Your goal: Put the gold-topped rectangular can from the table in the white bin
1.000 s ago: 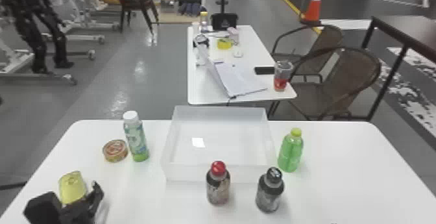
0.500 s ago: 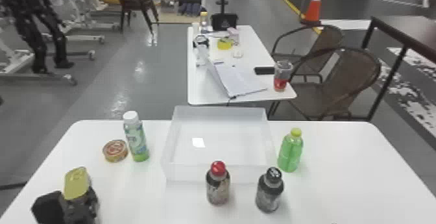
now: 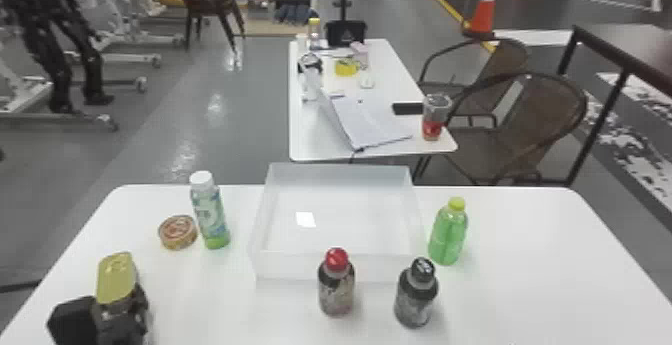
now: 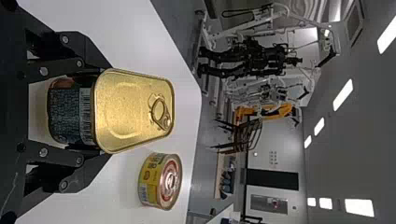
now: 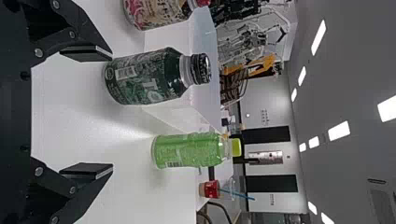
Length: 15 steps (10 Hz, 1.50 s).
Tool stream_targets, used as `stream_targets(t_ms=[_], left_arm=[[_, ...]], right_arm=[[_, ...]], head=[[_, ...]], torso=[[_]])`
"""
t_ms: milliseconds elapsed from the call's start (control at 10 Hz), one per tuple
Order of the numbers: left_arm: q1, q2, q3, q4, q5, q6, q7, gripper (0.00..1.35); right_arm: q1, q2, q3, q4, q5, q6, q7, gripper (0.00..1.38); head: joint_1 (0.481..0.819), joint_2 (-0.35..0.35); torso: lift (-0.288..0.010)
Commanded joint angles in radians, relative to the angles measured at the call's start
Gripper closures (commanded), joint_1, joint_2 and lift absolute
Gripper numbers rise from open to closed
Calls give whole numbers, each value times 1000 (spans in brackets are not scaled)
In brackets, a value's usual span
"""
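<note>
Left claw (image 4: 106, 111): closed on the gold-topped can (image 4: 133, 112), which is pinched by its sides near the worktop's left edge, towards the near left corner; whether it is clear of the surface cannot be told.
Right claw (image 5: 112, 112): spread, nothing held, pointed towards the black-capped bottle (image 3: 415, 301).
Can slip: could be caused by a weak hold on the tapered sides; the can might be twisted or dropped.
Red-capped bottle (image 3: 336, 289): stood just before the bin's near wall; could be toppled if the can is carried low and too far right.
Round tin (image 3: 178, 232) and white-capped bottle (image 3: 210, 216): set towards the far left corner; could be knocked by a wide swing.
White bin (image 3: 295, 268): empty, by the middle of the far edge; its left wall could be clipped if too little lift is given, and the bin shoved.
Green bottle (image 3: 448, 234): upright right of the bin, less at risk.
Worktop (image 3: 530, 269): white, smooth, rounded at its far corners.
Room: another white table (image 3: 315, 141) with papers (image 3: 375, 119), 2 brown chairs (image 3: 542, 111) beside it, an orange cone (image 3: 482, 14), grey floor (image 3: 245, 134).
</note>
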Motion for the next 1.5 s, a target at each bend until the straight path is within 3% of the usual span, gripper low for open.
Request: stream_targets(t_ms=[0,100,300,500,700,900,1000,1300,1400], left_arm=[[26,-9,-6,-56,-28,-37,-6,998],[48,-9,-24,-124,-48,-40,-15,998],[57,-8,-66,-251,-66,-17,-100,998],[64,-9,-125,-381,-55,60,-126,998],[15,-6,-179,-438,-43,144,-221,998],[-61,0,-247,-438,-16,213,-310,998],[-107,0,-266,-436,-8,307,-383,998],[-273,-2,-282,-257,-55,578,-664,998],[-304,-3,-283,-205,-91,577,-689,998]], right_arm=[[-1,3,1,1,1,0,1,423],[-1,3,1,1,1,0,0,423],[-4,3,1,4,2,0,1,423],[-7,3,1,9,2,0,1,423],[-10,4,2,10,2,0,1,423],[-12,4,2,12,2,0,1,423],[-13,4,2,13,2,0,1,423],[-21,4,4,19,4,0,1,421],[-23,4,4,21,4,0,3,423]], head=[[549,0],[549,0],[549,0],[549,0],[549,0],[549,0],[549,0],[549,0],[549,0]], torso=[[-100],[-100],[-100],[-100],[-100],[-100],[-100],[-100],[-100]])
